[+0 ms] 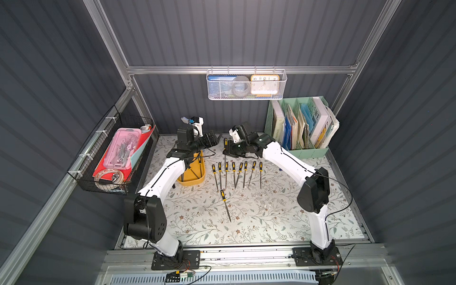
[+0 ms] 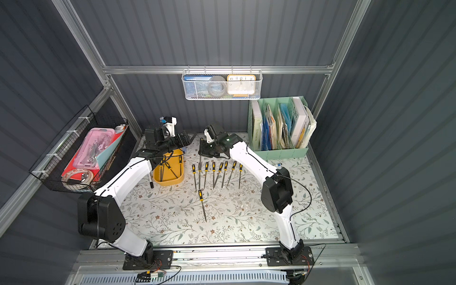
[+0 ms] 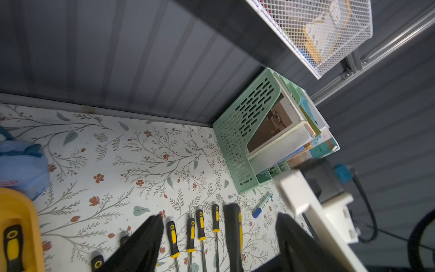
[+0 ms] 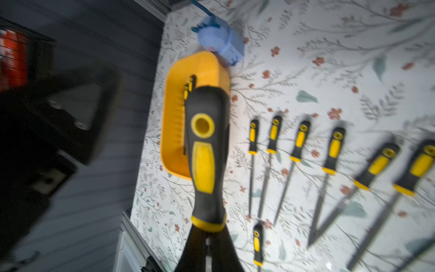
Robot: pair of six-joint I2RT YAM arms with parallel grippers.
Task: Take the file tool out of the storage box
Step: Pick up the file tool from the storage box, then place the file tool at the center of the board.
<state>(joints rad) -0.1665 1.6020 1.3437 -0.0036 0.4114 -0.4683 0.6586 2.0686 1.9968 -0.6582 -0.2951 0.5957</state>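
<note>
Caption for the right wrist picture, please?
Jaws clamp a file; behind it, the storage box and a row of files.

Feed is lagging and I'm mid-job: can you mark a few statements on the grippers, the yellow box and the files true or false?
1. The right gripper is shut on a file. True.
2. The left gripper grips a file too. False: its jaws stand wide open.
3. The storage box is empty. False: files lie in it.
4. One lone file lies apart from the row of files. True.
</note>
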